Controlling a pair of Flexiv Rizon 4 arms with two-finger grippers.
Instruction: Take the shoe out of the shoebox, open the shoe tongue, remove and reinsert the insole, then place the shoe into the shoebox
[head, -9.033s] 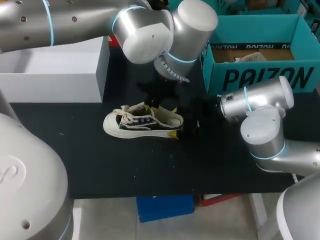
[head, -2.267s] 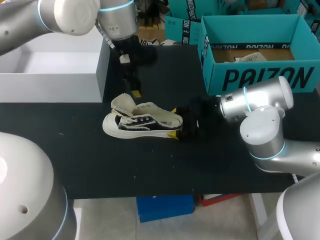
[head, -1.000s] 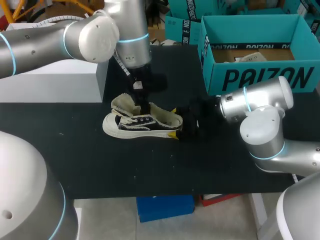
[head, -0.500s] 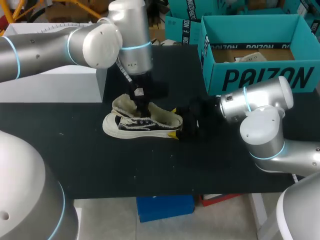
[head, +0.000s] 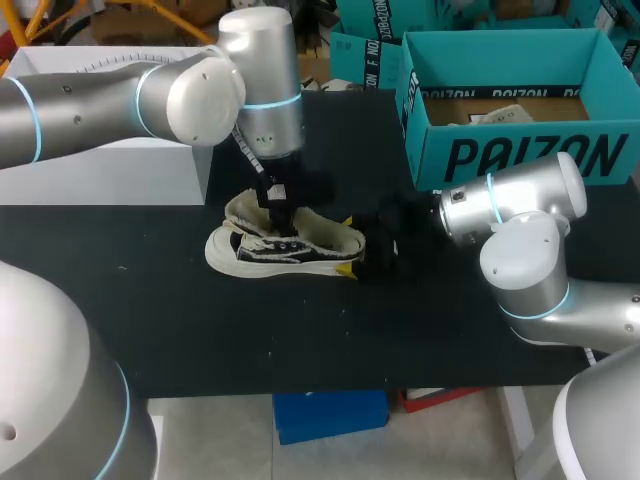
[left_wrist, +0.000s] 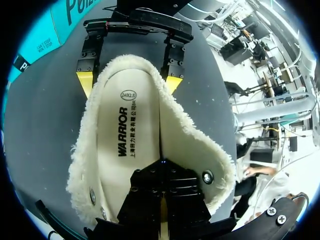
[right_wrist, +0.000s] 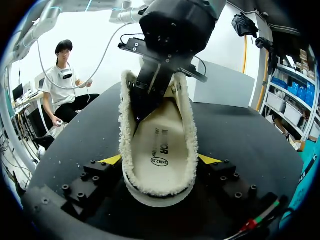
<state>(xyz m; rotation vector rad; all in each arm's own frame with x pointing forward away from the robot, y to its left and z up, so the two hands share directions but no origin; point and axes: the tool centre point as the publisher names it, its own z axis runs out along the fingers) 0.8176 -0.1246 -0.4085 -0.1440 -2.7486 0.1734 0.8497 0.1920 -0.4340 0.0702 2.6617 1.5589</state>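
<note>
While gripping the mid-frame shoe across its heel with the right gripper, treat as light, floppy. Take the thin, bendy insole by its edge. Note left gripper inside, fingers together; cannot tell whether holding anything.

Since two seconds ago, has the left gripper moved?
Yes. The left gripper dropped from beside the white box corner into the sneaker.

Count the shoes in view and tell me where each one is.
1. The shoe lies on the table, its heel in the jaws of the right gripper. A pale item in the shoebox could be another; cannot tell.
</note>
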